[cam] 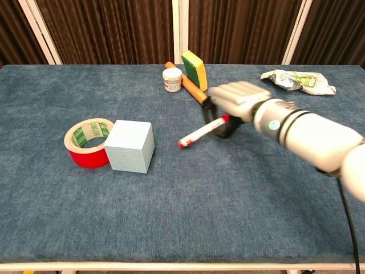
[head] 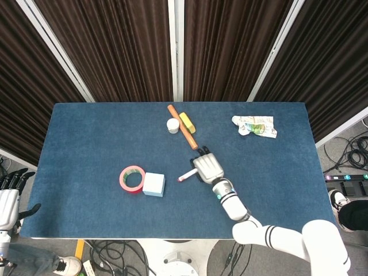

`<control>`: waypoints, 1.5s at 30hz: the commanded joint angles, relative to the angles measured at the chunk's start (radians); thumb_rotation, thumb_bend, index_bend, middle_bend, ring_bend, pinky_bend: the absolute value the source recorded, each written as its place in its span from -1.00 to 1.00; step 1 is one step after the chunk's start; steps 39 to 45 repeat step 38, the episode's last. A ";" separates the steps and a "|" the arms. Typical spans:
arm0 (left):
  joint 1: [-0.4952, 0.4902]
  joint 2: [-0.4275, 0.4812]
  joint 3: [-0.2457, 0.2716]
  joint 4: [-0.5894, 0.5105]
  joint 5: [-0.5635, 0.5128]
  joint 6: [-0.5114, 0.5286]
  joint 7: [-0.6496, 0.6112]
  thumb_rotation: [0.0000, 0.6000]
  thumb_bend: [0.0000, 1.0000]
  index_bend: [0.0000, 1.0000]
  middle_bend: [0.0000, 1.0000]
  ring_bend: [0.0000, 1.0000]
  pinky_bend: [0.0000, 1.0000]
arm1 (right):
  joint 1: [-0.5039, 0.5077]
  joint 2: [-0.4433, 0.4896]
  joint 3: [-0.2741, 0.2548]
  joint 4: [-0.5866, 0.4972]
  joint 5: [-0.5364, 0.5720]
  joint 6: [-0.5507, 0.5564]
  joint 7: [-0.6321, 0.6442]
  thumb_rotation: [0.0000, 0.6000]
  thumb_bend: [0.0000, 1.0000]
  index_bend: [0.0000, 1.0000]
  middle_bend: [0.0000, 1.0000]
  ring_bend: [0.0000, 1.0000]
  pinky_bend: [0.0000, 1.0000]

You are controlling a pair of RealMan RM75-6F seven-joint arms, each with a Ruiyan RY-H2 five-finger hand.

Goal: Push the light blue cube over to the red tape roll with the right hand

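Note:
The light blue cube (head: 154,184) (cam: 130,146) stands on the table against the right side of the red tape roll (head: 133,179) (cam: 89,142). My right hand (head: 207,167) (cam: 238,100) is to the right of the cube, apart from it, and grips a white marker with a red tip (head: 187,175) (cam: 199,133) that points toward the cube. A gap separates the marker tip from the cube. My left hand (head: 8,201) hangs off the table's left edge with its fingers apart, holding nothing.
At the back middle lie an orange stick (head: 183,134) (cam: 196,91), a small white jar (head: 173,125) (cam: 172,79) and a yellow-green sponge (head: 187,122) (cam: 194,69). A crumpled wrapper (head: 255,126) (cam: 298,81) sits at the back right.

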 commanded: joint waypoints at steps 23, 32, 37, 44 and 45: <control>-0.001 0.001 -0.003 -0.018 0.013 0.012 0.009 1.00 -0.61 -0.49 -0.50 -0.68 -0.66 | -0.212 0.319 -0.118 -0.178 -0.054 0.147 0.106 1.00 -0.44 -0.66 -0.50 -1.00 -0.96; -0.005 -0.006 -0.009 -0.019 -0.001 0.003 0.007 1.00 -0.61 -0.49 -0.50 -0.68 -0.66 | -0.422 0.625 -0.189 -0.433 -0.275 0.446 0.290 1.00 -0.44 -0.66 -0.50 -1.00 -0.96; -0.004 -0.007 -0.013 -0.025 -0.015 0.001 0.019 1.00 -0.61 -0.49 -0.50 -0.68 -0.66 | -0.530 0.731 -0.236 -0.491 -0.392 0.587 0.402 1.00 -0.44 -0.67 -0.54 -1.00 -0.96; -0.004 -0.006 -0.013 -0.026 -0.016 0.001 0.021 1.00 -0.61 -0.49 -0.50 -0.68 -0.66 | -0.545 0.742 -0.240 -0.497 -0.403 0.605 0.413 1.00 -0.44 -0.67 -0.53 -1.00 -0.96; -0.004 -0.006 -0.013 -0.026 -0.016 0.001 0.021 1.00 -0.61 -0.49 -0.50 -0.68 -0.66 | -0.545 0.742 -0.240 -0.497 -0.403 0.605 0.413 1.00 -0.44 -0.67 -0.53 -1.00 -0.96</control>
